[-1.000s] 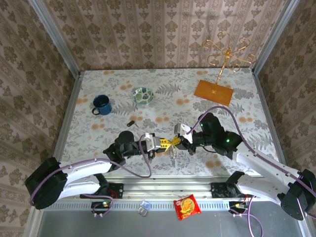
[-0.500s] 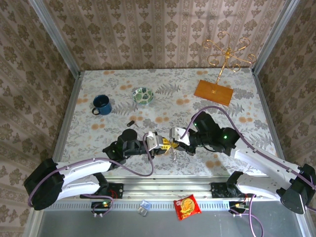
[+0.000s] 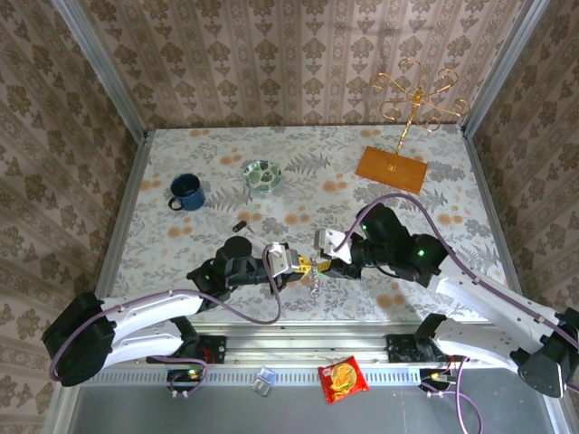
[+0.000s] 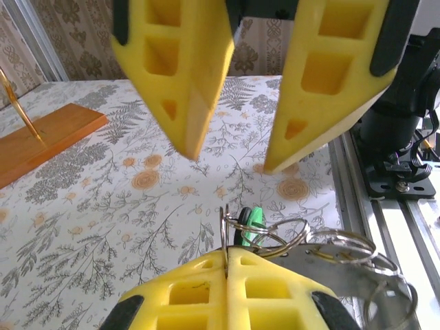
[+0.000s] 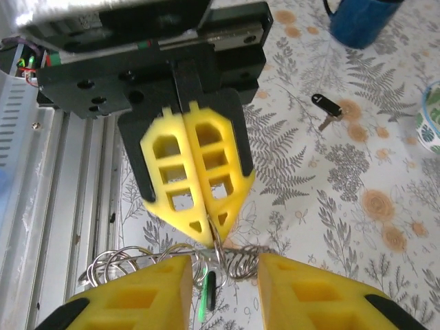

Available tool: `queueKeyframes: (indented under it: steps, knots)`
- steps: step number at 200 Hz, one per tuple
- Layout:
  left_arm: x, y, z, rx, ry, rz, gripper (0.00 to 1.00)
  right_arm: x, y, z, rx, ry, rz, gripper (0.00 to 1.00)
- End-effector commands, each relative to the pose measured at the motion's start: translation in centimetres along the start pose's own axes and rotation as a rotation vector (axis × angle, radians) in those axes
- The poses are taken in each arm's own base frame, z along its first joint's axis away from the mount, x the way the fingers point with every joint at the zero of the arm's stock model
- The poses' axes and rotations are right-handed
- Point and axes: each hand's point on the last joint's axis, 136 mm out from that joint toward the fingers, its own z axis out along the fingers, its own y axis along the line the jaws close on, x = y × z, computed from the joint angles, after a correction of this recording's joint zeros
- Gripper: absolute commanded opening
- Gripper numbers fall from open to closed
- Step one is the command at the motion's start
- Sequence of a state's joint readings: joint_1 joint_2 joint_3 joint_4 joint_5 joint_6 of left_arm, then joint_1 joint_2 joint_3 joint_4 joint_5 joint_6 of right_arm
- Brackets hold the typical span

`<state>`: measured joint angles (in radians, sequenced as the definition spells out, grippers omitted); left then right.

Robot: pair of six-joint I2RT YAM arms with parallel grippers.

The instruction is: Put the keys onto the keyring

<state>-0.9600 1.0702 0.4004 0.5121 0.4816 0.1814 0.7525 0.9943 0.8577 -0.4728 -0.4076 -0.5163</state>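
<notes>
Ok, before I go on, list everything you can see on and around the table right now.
mug: one, dark blue, far left of the table
bowl: one, green-patterned, right of the mug
wire stand: one, gold on an orange wooden base, far right corner
black key: one, black, loose on the table, nearer than the bowl
green key: one, bright green head, among the rings by the left claw
keyring: one bunch, silver wire rings, between the claws
snack packet: one, red, in front of the table's near rail
small clear object: one, left of the packet, too small to identify
left claw: yellow fingers, shut on a ring
right claw: yellow fingers, open, facing the left claw
</notes>
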Motion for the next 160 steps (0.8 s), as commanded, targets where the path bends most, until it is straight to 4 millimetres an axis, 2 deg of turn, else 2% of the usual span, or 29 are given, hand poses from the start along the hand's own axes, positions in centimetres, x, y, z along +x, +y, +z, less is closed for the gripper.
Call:
queueKeyframes:
  steps: [1,69,102,160]
  knots:
    - [-2.1,0.2,-0.4,-0.016,-0.092,0.021,0.00,1.2,-0.2,-0.2,0.052,0.010,0.037,0.33]
    - [-2.1,-0.2,-0.4,0.008,-0.116,0.045,0.00,0.8,-0.1,1.3,0.015,-0.047,0.089,0.32]
    - [-1.9,-0.4,-0.2,0.021,-0.111,0.051,0.00,0.5,-0.3,0.9,0.008,-0.080,0.115,0.31]
    - [-1.8,-0.7,-0.1,0.038,-0.115,0.063,0.00,0.3,0.5,0.3,-0.087,-0.125,0.174,0.33]
